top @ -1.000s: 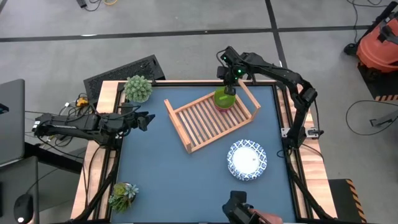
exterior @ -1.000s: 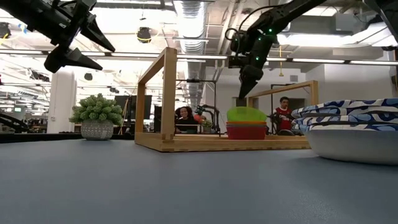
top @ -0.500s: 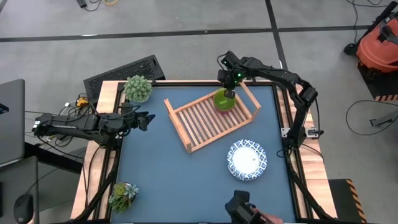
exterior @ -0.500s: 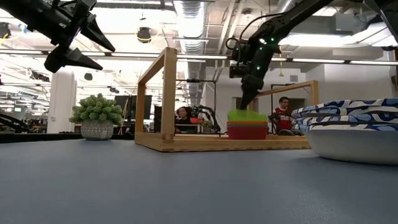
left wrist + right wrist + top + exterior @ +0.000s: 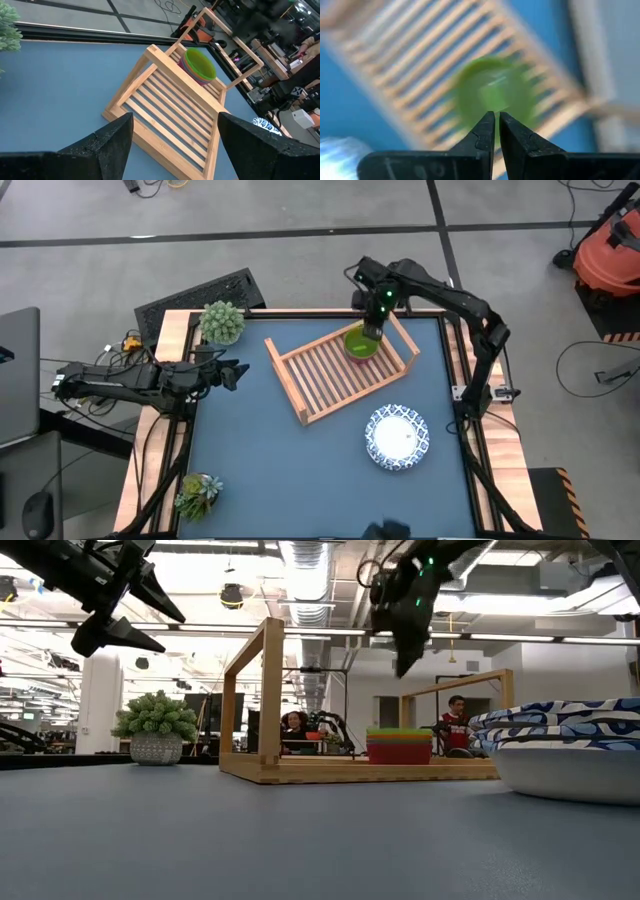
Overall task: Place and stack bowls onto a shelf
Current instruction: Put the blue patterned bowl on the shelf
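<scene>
The green bowl (image 5: 360, 342) sits nested in the pink bowl (image 5: 398, 752) on the far right end of the wooden slatted shelf (image 5: 338, 370). My right gripper (image 5: 405, 665) hangs shut above the green bowl (image 5: 398, 732), clear of it. Its wrist view looks down on the blurred green bowl (image 5: 492, 95). Two white blue-rimmed bowls (image 5: 397, 436) rest stacked on the table near the shelf's right end. My left gripper (image 5: 236, 372) waits open over the table's left edge, facing the shelf (image 5: 170, 110) and the green bowl (image 5: 200, 65).
A spiky potted plant (image 5: 222, 322) stands at the far left corner, another (image 5: 198, 492) at the near left corner. A black mat (image 5: 200, 295) lies beyond the far edge. Bare blue tabletop (image 5: 270, 470) stretches near the shelf. People sit in the room behind (image 5: 456, 720).
My right gripper dipped onto the green bowl, then rose up and aside clear of it, staying shut. The green bowl sank from a raised, tilted seat to lie level and deeper in the pink bowl. The shelf and white bowls stayed put.
</scene>
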